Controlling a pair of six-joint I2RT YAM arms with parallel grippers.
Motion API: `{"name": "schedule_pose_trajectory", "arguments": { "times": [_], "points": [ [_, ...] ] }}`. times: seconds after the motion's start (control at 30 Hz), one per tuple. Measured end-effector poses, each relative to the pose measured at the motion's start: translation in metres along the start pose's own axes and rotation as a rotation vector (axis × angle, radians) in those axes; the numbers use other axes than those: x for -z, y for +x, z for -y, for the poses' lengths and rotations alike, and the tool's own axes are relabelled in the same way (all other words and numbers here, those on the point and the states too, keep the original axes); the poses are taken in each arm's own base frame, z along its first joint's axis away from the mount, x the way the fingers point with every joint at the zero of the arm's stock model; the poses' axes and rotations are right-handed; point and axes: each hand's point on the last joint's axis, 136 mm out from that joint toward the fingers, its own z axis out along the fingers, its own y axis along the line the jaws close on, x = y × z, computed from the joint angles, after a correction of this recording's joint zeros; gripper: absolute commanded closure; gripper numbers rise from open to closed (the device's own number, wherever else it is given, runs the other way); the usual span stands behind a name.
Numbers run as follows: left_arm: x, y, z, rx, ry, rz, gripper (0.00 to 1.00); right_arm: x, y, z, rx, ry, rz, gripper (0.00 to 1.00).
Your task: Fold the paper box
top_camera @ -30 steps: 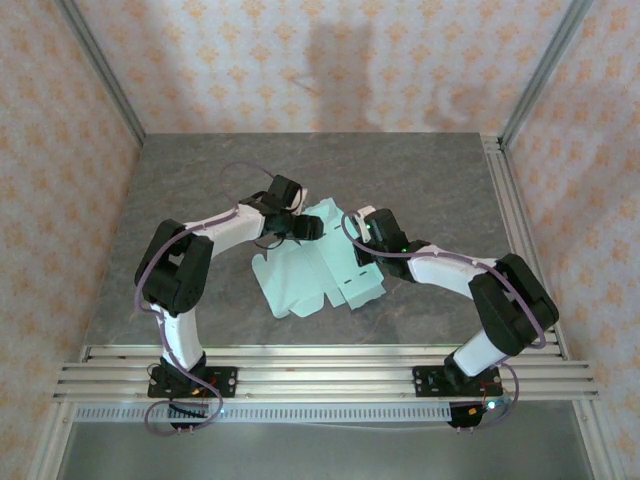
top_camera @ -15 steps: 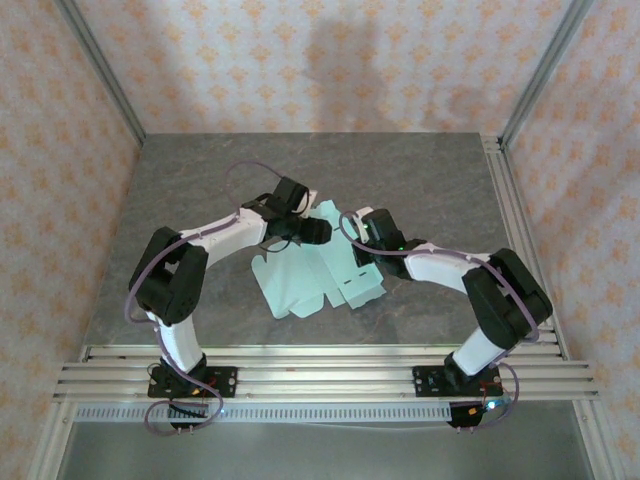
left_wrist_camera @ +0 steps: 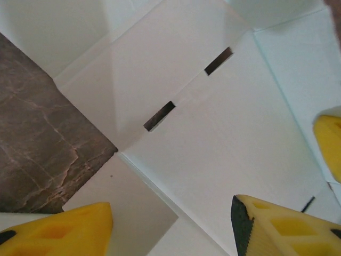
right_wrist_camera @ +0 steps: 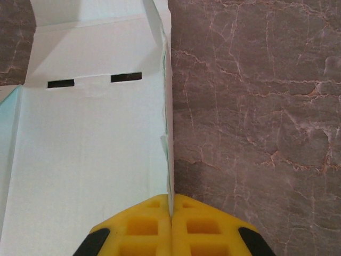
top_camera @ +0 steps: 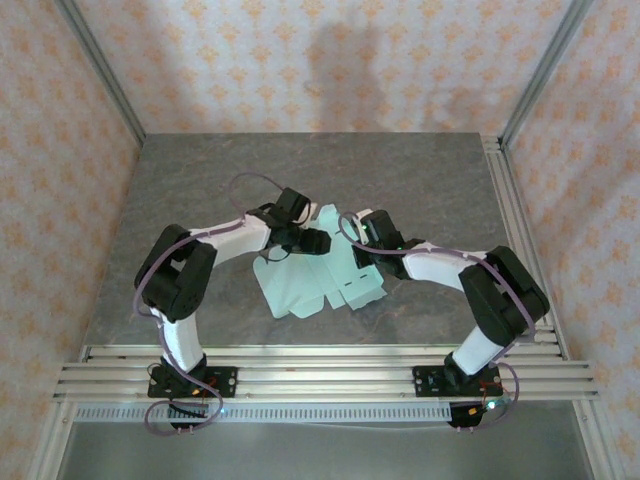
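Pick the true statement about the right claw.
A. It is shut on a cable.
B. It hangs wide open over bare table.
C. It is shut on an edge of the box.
C: in the right wrist view the right claw is closed, and the edge of the box runs straight in between its jaws.

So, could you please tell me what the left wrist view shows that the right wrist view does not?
Left wrist: the left claw, open above the paper box.
Right wrist: the right claw, shut on the paper box's edge.
Shared: the box's two slots and the marble table.
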Motion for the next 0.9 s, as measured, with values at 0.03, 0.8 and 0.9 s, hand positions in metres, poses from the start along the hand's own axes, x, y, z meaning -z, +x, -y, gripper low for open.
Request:
{"name": "schedule_pose_trajectory", "arguments": {
  "times": [0.03,0.8,0.9],
  "points": [
    [-0.003,0.002,0.000,0.005,0.001,-0.005,0.38,0.000,0.000,0.000,0.000,0.001,-0.001,1.00],
    [0.009,-0.022,0.016,0.038,0.009,0.077,0.37,0.000,0.002,0.005,0.001,0.031,-0.012,1.00],
    [-0.001,-0.015,0.010,0.067,-0.001,0.055,0.37,-0.001,0.003,0.005,0.002,0.031,-0.016,1.00]
  ]
}}
